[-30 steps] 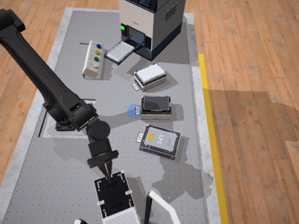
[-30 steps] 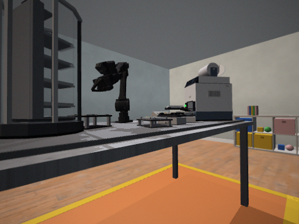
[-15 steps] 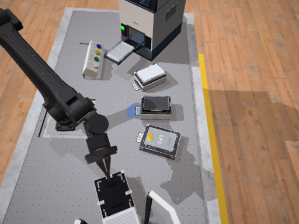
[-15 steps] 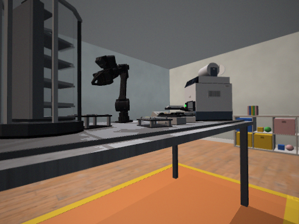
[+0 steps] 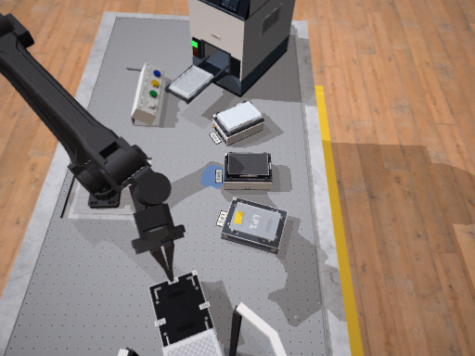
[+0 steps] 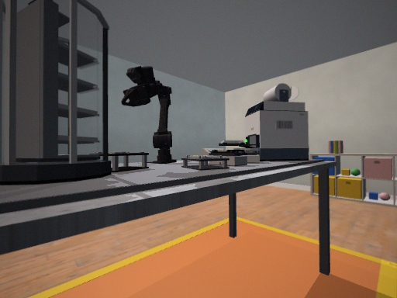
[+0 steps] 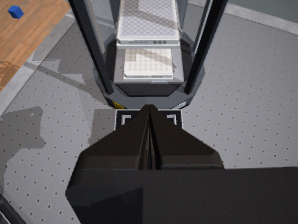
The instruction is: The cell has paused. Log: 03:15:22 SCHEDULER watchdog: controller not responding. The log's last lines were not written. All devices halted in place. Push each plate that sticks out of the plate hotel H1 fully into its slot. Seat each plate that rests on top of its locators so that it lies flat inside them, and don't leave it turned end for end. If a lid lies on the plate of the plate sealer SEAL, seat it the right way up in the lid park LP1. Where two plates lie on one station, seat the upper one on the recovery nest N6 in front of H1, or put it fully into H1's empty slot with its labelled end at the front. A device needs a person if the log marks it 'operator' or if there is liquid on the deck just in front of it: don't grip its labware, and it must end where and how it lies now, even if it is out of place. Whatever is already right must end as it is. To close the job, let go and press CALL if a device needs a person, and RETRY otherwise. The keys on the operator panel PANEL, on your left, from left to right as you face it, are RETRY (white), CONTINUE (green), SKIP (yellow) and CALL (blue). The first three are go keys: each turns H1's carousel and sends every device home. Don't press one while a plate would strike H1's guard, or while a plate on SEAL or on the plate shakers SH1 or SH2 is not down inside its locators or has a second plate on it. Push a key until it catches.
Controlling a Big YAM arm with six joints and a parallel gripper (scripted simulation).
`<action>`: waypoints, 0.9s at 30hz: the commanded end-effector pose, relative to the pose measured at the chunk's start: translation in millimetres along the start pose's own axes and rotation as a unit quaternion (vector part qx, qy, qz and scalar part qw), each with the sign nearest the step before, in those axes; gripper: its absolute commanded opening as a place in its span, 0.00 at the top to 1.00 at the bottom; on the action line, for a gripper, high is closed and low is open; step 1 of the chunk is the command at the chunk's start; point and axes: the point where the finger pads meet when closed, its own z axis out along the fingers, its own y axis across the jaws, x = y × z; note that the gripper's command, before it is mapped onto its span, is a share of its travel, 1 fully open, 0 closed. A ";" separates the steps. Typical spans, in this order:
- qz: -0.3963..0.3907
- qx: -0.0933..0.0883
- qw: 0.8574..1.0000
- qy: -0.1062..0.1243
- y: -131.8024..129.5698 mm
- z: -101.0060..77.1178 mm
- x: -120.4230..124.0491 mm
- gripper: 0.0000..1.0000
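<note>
My gripper (image 5: 170,274) is shut and empty, pointing down at the near edge of the black recovery nest N6 (image 5: 180,307). In the wrist view the shut fingertips (image 7: 149,111) hang over the nest (image 7: 148,119), just in front of the plate hotel H1 (image 7: 148,55). No white plate reaches out of H1 toward the nest. The wrist view shows a low plate (image 7: 148,66) and a higher plate (image 7: 149,21) in H1's slots. The sealer SEAL (image 5: 241,37) holds a white plate (image 5: 190,82) on its tray. The operator panel PANEL (image 5: 147,93) stands beside it.
A shaker (image 5: 238,121) carries a pale plate. A second shaker (image 5: 248,170) carries a dark plate, with a blue puddle (image 5: 210,176) on the deck in front of it. The lid park LP1 (image 5: 254,224) is bare. H1's guard posts (image 7: 200,55) flank the slots.
</note>
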 end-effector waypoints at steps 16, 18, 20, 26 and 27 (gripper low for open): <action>0.018 -0.010 0.999 -0.032 5.9 -37.6 -77.5 1.00; 0.017 -0.010 0.999 -0.030 6.1 -39.2 -80.9 1.00; 0.015 -0.009 0.999 -0.026 7.1 -38.8 -82.9 1.00; 0.017 -0.010 0.999 -0.030 5.8 -47.6 -93.9 1.00; 0.015 -0.009 1.000 -0.025 6.4 -45.4 -93.8 1.00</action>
